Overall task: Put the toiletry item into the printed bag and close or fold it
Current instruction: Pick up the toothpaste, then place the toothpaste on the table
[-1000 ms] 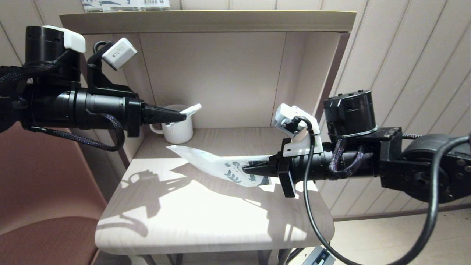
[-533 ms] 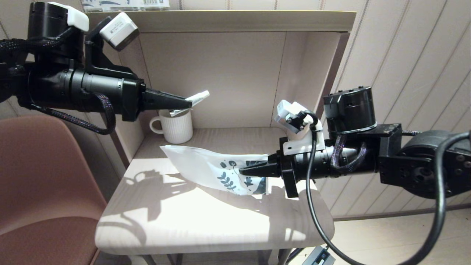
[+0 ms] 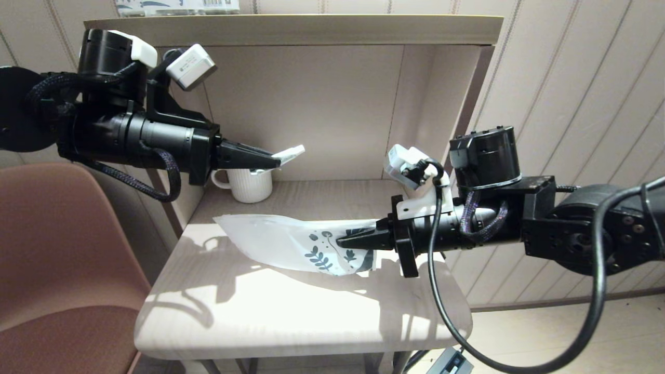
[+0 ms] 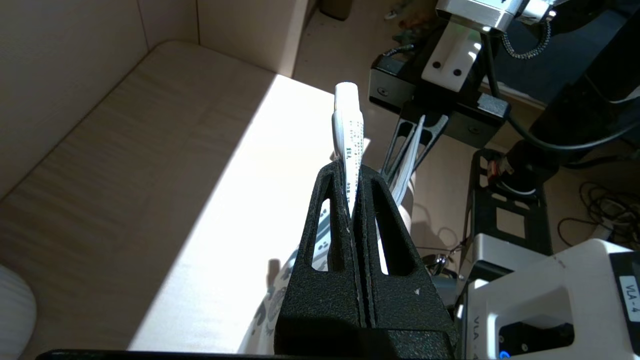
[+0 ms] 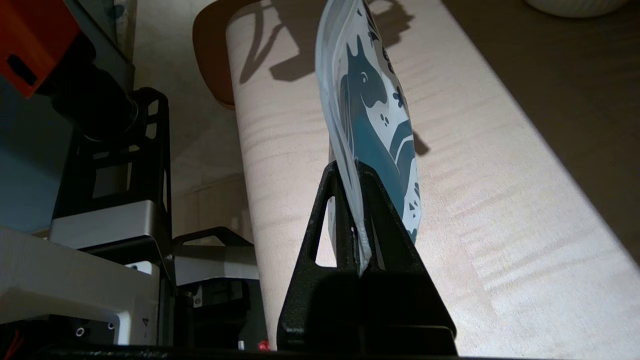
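My left gripper (image 3: pixel 275 161) is shut on the toiletry item (image 3: pixel 289 153), a thin white wrapped stick; it hangs in the air above and just in front of the mug. In the left wrist view the toiletry item (image 4: pixel 347 125) sticks out past the left gripper (image 4: pixel 351 167). My right gripper (image 3: pixel 344 241) is shut on the printed end of the printed bag (image 3: pixel 280 240), holding it lifted off the table (image 3: pixel 249 317); its plain white end reaches out toward the left. In the right wrist view the printed bag (image 5: pixel 370 100) stands edge-on out of the right gripper (image 5: pixel 354 165).
A white ribbed mug (image 3: pixel 249 184) stands at the back left of the table, inside the shelf alcove (image 3: pixel 311 104). A printed package (image 3: pixel 176 6) lies on the shelf top. A brown chair (image 3: pixel 57 270) is beside the table on the left.
My left gripper lifted the toiletry item out of the mug, then came down and shifted right. My right gripper held the bag nearly still and kept it raised.
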{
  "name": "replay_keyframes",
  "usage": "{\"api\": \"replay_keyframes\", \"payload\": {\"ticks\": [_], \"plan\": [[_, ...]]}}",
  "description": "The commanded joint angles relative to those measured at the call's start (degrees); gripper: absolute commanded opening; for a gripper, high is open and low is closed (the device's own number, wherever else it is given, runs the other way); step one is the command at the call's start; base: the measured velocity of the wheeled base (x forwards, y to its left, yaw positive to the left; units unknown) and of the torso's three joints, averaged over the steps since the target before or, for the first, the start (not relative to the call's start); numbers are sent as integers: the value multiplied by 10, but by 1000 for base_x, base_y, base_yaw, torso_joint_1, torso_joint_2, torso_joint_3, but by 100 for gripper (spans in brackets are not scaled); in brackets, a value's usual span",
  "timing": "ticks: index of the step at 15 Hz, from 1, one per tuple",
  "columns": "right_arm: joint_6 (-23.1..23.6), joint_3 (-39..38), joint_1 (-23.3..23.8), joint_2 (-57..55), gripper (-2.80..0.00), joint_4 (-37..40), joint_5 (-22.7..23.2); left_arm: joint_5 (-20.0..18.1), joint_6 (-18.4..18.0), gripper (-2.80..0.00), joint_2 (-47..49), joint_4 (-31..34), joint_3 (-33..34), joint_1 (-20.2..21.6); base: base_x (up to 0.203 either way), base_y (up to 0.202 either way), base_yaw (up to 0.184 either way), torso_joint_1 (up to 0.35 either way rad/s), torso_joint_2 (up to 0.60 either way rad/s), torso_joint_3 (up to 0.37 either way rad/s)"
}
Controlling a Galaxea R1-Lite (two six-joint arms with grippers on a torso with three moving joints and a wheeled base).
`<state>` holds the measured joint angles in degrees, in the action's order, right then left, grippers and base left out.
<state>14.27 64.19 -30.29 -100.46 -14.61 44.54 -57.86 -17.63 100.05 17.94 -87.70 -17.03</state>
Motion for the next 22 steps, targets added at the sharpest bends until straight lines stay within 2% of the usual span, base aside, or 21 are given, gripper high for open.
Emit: {"api": "replay_keyframes", "payload": {"ticks": [1,3,6,7,11,13,17,22], "plan": [[11,-6,1,0,-280,-1,3,-4,-3,-280,1,9,-3,-2,0,0,0,0,0,0],[17,-10,1,2,-280,-1,3,-4,-43,-280,2,39,-2,-14,0,0,0,0,0,0],[18,7,2,-2,-280,1,3,-4,-162,-280,16,121,-4,-18,0,0,0,0,0,0],[17,22,7,-8,-280,3,3,-4,-176,-280,20,136,-13,-19,0,0,0,0,0,0],[18,75,4,-6,-280,50,4,-4,-183,-280,23,141,-69,-18,0,0,0,0,0,0],[22,77,4,-12,-280,61,4,-4,-185,-280,17,152,-84,-18,0,0,0,0,0,0],[39,73,2,-5,-280,64,2,-4,-190,-280,11,166,-74,-20,0,0,0,0,0,0],[54,60,-6,7,-280,64,3,-13,-206,-280,47,162,-62,-44,0,0,0,0,0,0]]}}
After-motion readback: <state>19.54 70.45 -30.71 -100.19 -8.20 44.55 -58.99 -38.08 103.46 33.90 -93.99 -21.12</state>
